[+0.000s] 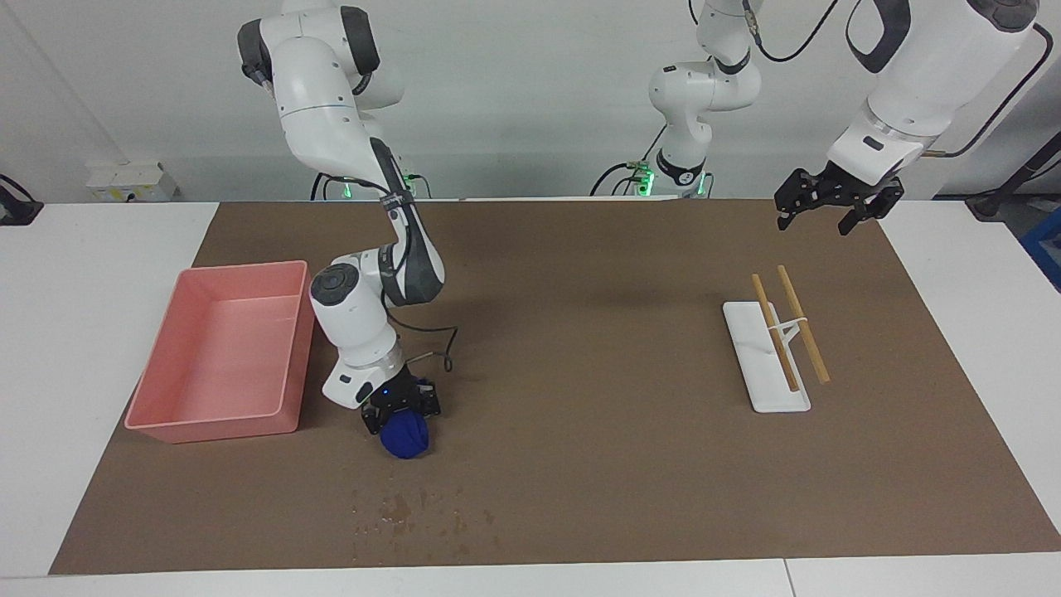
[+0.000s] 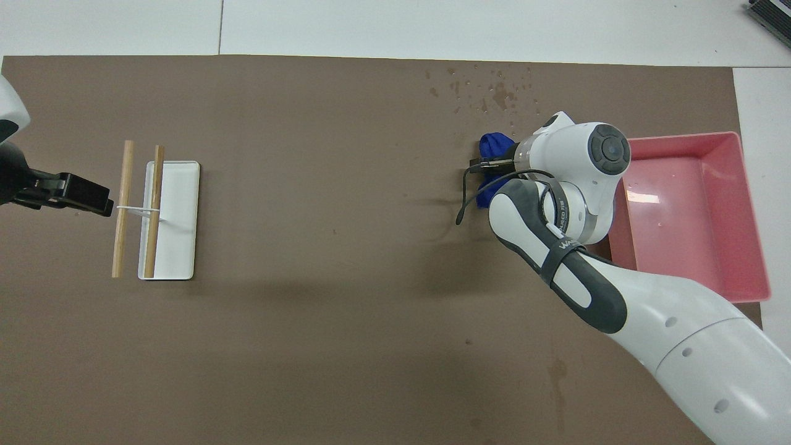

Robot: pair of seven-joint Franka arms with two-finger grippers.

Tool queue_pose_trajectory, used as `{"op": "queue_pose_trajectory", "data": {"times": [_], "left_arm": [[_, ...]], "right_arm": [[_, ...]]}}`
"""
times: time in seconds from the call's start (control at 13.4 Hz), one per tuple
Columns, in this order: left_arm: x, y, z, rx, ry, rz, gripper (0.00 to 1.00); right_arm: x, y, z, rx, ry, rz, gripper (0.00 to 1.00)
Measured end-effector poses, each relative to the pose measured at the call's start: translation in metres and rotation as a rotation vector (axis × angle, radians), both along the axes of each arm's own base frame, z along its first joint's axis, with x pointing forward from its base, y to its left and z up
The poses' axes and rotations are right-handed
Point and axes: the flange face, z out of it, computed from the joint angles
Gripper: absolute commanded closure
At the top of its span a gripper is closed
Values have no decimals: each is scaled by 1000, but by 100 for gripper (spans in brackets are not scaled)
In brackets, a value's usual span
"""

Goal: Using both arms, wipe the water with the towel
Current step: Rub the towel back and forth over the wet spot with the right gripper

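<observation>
Water (image 1: 419, 514) lies as dark specks and a small blotch on the brown mat (image 1: 580, 464), close to the mat's edge farthest from the robots, toward the right arm's end of the table. The towel (image 1: 404, 436), a bunched deep-blue ball, is clamped in the right gripper (image 1: 403, 408) and sits down at the mat's surface, nearer to the robots than the specks and apart from them; whether it presses on the mat cannot be told. A pink tray (image 1: 290, 365) stands just beside that gripper, closer to the mat's end edge. The left gripper (image 1: 835, 206) hangs with its fingers spread wide, holding nothing, over the left arm's end of the mat. Below it, a white rack (image 1: 758, 365) carries two wooden sticks (image 1: 800, 323).
</observation>
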Motion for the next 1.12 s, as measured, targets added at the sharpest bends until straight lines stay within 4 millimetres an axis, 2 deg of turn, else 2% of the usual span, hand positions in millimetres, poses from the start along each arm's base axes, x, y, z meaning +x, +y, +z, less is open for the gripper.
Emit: {"op": "queue_pose_trajectory", "data": {"times": [0.3, 0.52, 0.75, 0.89, 1.12], "left_arm": [[0, 0, 0, 0, 0, 0, 0], [0, 0, 0, 0, 0, 0, 0], [0, 0, 0, 0, 0, 0, 0], [0, 0, 0, 0, 0, 0, 0], [0, 0, 0, 0, 0, 0, 0]], "right_arm": [[-1, 2, 0, 9, 9, -8, 100], [1, -1, 1, -69, -29, 125, 100], [3, -4, 4, -227, -74, 281, 100], [6, -13, 5, -326, -100, 397, 100], [12, -43, 8, -391, -81, 530, 100]]}}
